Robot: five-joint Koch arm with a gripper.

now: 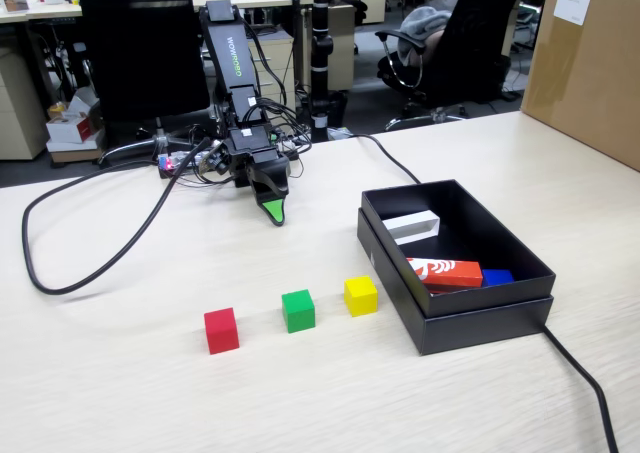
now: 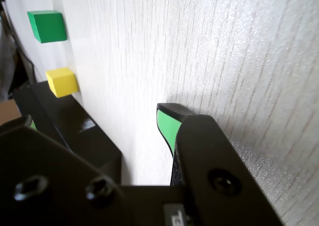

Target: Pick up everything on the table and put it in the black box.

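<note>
Wood-grain table (image 1: 120,393) holds three cubes (image 1: 298,310) (red, green, yellow) beside black box (image 1: 480,323).

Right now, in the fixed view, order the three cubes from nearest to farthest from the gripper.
1. Green cube, almost straight below the gripper in the picture.
2. Yellow cube, to the right, beside the black box; a close second to green.
3. Red cube, lower left, clearly last.

Three cubes: one red cube (image 1: 221,330), one green cube (image 1: 298,310), one yellow cube (image 1: 361,295); one black box (image 1: 470,323).
</note>
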